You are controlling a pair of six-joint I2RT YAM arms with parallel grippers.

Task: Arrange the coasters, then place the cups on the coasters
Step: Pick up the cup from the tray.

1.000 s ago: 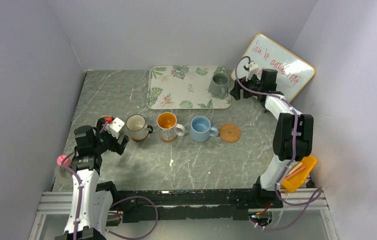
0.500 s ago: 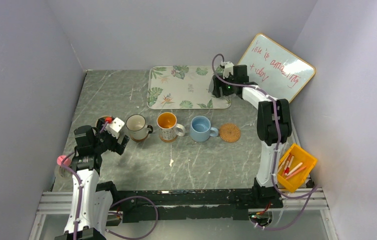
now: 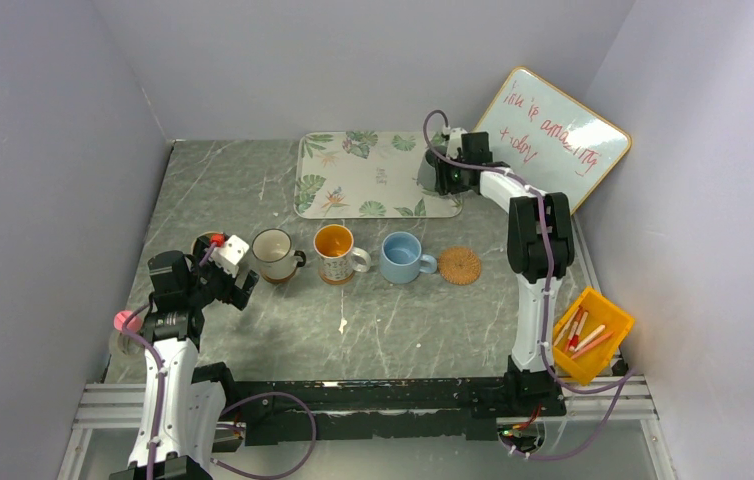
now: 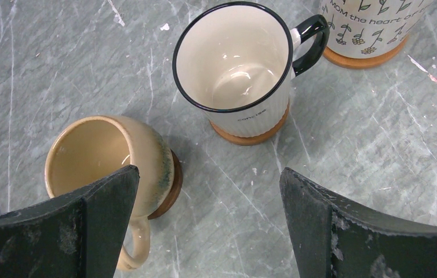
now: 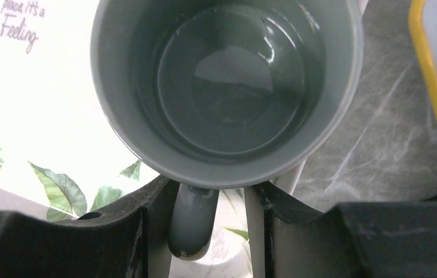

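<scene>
Across the grey marbled tabletop (image 3: pixel 403 320) the layout reads as a job nearly finished. At its far edge lies the leaf-print tray (image 3: pixel 353 175), with a whiteboard (image 3: pixel 553 130) propped against the wall beside it. A yellow bin (image 3: pixel 611 355) of pens sits off to the right, well apart from the work.

My right arm reaches over the tray's right end because the last cup is there. The grey-green mug (image 5: pixel 228 87) stands upright on the tray, its handle turned toward the right gripper (image 5: pixel 207 231). Those jaws sit narrow on either side of the handle, one finger against it and a sliver of tray showing by the other (so I cannot tell whether the pinch has landed). The handle is the sensible hold, since I judge the body too wide for these fingers.

My left gripper (image 4: pixel 210 226) hangs spread wide and empty over the row's left end, which I read as parking clear of the right arm's route.

Along the near middle runs the row: tan mug (image 4: pixel 100 162), white mug with a black rim (image 4: pixel 233 63), patterned mug with an orange inside (image 3: pixel 335 250), light blue mug (image 3: pixel 403 257). The first three each sit on a smooth brown coaster (image 4: pixel 251 136); under the blue one I cannot see. Just beside its handle lies the bare woven coaster (image 3: pixel 460 265), which I take to be reserved for the grey-green mug.
</scene>
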